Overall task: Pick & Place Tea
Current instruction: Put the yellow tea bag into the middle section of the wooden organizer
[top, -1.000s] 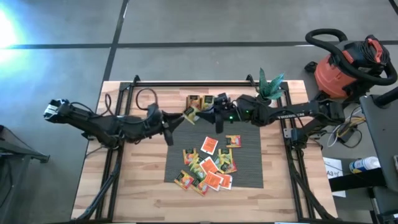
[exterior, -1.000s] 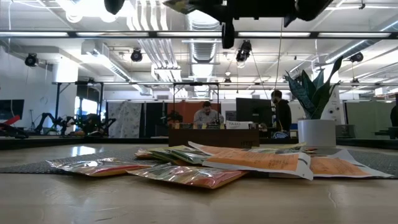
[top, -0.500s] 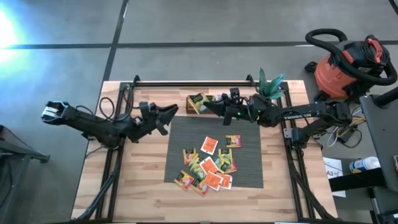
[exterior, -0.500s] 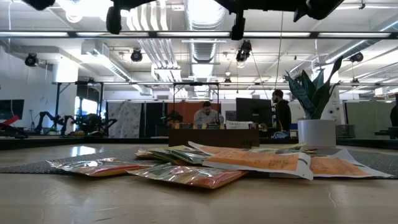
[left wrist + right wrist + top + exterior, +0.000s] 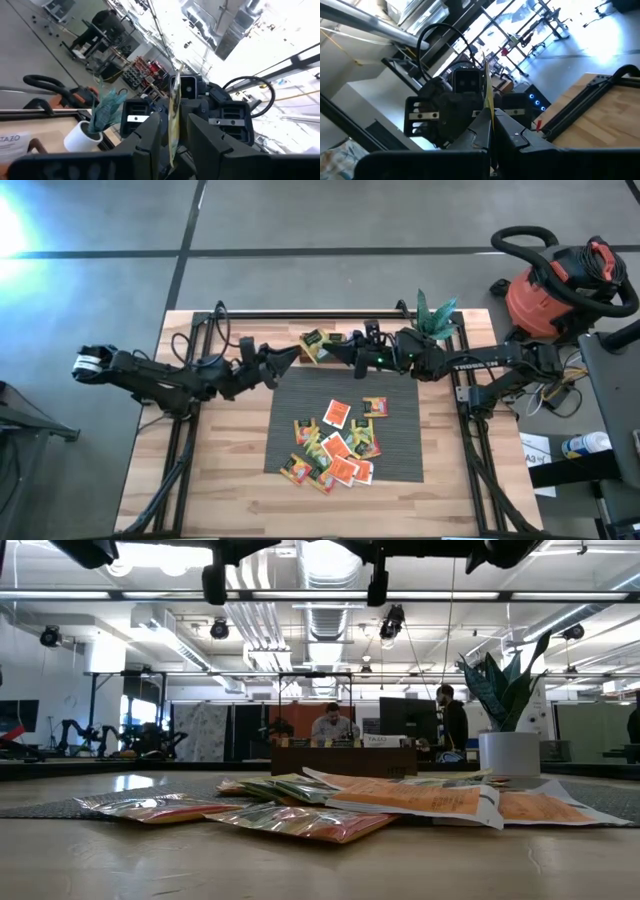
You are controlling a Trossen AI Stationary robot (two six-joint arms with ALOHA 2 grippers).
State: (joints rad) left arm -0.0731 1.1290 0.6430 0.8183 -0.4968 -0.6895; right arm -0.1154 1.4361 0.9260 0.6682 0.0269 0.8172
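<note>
1. The right claw (image 5: pixel 335 348) hangs above the far middle of the table (image 5: pixel 230 480), pinched tight on a single tea sachet (image 5: pixel 316 342) with green and orange print.
2. In the right wrist view that sachet (image 5: pixel 486 92) stands edge-on between the closed fingers (image 5: pixel 507 127), sticking out past their tips.
3. The left claw (image 5: pixel 292 356) faces the right one from the left, just beside the held sachet. Its jaws stand partly apart with the edge-on sachet (image 5: pixel 173 117) in the gap between the fingers (image 5: pixel 150 135); whether they press on it I cannot tell.
4. Much of the rest of the tea (image 5: pixel 335 445) lies in a loose, overlapping heap on the grey ribbed mat (image 5: pixel 290 395), nearer than both claws and well apart from them.
5. A few sachets lie singly at the heap's far edge, among them an orange one (image 5: pixel 336 413).
6. From table height the heap (image 5: pixel 330 802) lies flat, with both arms overhead.
7. A potted plant (image 5: pixel 435 318) stands at the far right of the table.
</note>
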